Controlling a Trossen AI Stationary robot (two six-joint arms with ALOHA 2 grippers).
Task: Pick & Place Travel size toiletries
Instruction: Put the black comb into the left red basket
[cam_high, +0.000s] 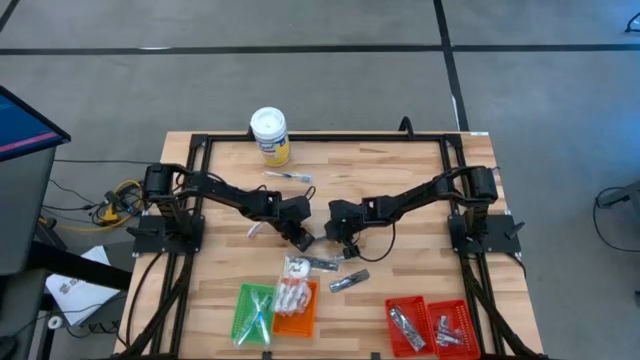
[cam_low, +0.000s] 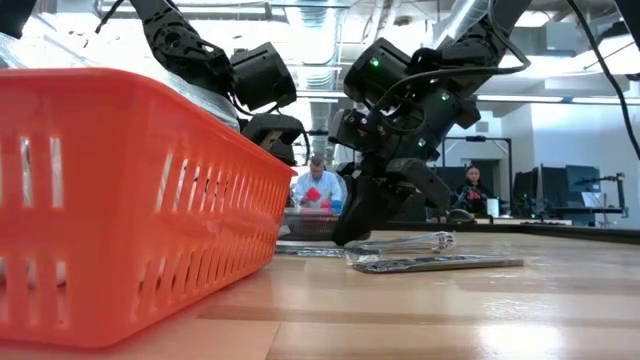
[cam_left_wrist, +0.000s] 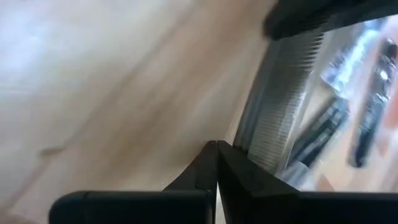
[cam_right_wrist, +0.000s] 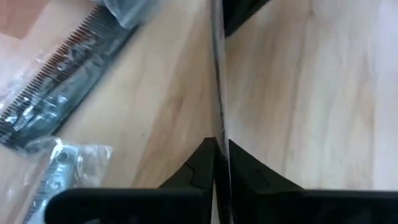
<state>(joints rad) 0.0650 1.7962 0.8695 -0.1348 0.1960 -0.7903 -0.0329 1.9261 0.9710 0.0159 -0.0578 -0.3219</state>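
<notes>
Both grippers meet at the table's middle. My left gripper (cam_high: 300, 237) (cam_left_wrist: 216, 148) and my right gripper (cam_high: 345, 240) (cam_right_wrist: 217, 144) are both shut, fingertips a short way apart. A thin flat grey ribbed strip (cam_left_wrist: 280, 106), comb-like, spans between them; the right wrist view shows it edge-on as a dark line (cam_right_wrist: 216, 74). On the table toward the near edge lie a wrapped dark comb (cam_right_wrist: 62, 81) (cam_high: 320, 265), a silvery wrapped piece (cam_right_wrist: 62, 165) (cam_high: 348, 282) and a white packet (cam_high: 295, 267). A clear-wrapped stick (cam_high: 288, 177) lies near the tub. My left gripper is shut at one end of the ribbed strip (cam_left_wrist: 249, 152), which starts right beside its fingertips and runs off toward the other gripper; the exact contact is hidden by the fingers. My right gripper pinches the strip's other end (cam_right_wrist: 217, 134) between its two fingers, fingers in line with its length. The strip stands on edge, just above the wood.
A white-lidded tub with a yellow label (cam_high: 270, 135) stands at the far edge. Along the near edge sit a green tray (cam_high: 255, 312), an orange tray (cam_high: 295, 308) (cam_low: 130, 190) and two red trays (cam_high: 430, 325), each holding items. A person (cam_low: 318, 190) sits in the room beyond.
</notes>
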